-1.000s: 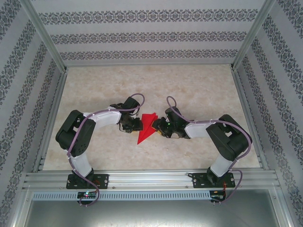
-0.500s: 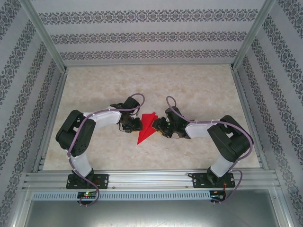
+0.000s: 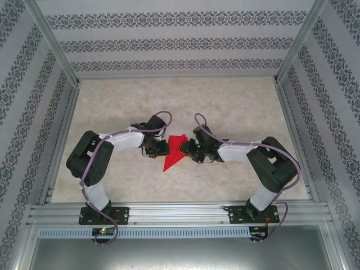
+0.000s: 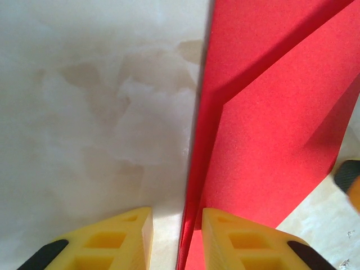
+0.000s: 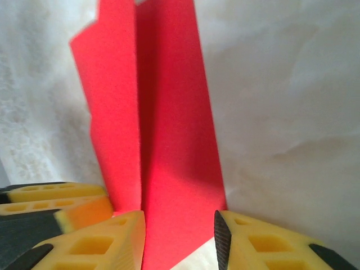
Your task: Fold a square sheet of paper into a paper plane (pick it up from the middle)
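— Where is the paper plane point(image 3: 175, 151) found?
— At the middle of the table point(image 3: 242, 107), between the left gripper point(image 4: 176, 220) and the right gripper point(image 5: 180, 225). Both sets of jaws are seen parted, each astride a red edge, and nothing is pinched.
— How should it be handled?
— It is judged light, thin and easily creased. It is best taken at the doubled centre fold, where it is stiffest.
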`<state>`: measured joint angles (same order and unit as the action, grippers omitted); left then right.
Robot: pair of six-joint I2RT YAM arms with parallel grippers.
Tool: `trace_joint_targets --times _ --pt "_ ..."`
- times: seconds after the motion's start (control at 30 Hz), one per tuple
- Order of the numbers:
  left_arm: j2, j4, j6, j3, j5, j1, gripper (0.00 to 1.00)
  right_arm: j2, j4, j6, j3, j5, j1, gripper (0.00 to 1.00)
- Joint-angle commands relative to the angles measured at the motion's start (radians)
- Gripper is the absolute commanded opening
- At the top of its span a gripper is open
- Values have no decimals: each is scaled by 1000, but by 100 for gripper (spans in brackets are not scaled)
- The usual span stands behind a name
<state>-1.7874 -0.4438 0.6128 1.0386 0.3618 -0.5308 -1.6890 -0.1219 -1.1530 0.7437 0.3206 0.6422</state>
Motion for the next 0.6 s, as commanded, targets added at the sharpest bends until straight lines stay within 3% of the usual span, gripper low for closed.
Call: trace_joint_targets --times 0.0,0.33,0.57 --pt "-36 23 0 2 69 -38 31 -29 16 -8 29 0 15 39" --pt "-36 16 -2 4 69 -38 30 57 119 44 51 -89 23 39" --pt "-41 17 -5 3 73 -38 30 23 126 48 52 -85 18 39"
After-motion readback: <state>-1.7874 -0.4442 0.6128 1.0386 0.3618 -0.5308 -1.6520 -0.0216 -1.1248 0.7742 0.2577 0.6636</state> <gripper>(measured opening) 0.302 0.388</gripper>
